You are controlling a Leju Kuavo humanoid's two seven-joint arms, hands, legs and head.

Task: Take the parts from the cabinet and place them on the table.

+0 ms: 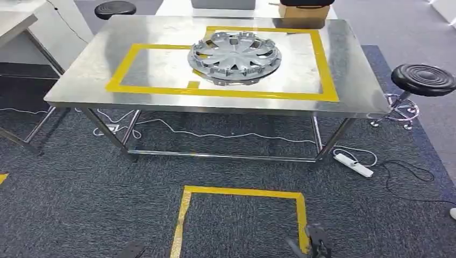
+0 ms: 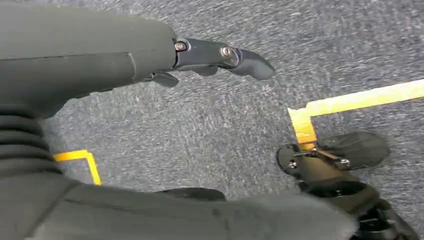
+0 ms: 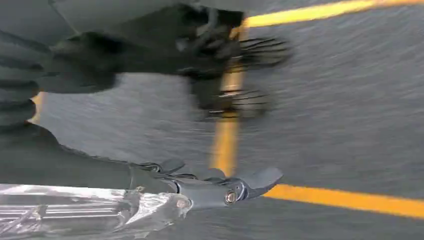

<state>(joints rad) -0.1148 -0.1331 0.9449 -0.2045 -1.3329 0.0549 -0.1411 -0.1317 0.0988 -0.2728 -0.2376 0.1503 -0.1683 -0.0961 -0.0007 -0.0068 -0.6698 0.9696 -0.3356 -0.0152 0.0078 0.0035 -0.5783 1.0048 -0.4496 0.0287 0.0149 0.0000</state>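
Right hand (image 3: 200, 187) empty, hubcap (image 1: 235, 56) on table (image 1: 80, 80)

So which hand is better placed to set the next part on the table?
Neither yet. The right hand is empty, and the left hand also hangs empty over carpet. The table, with a hubcap already on it, stands straight ahead.
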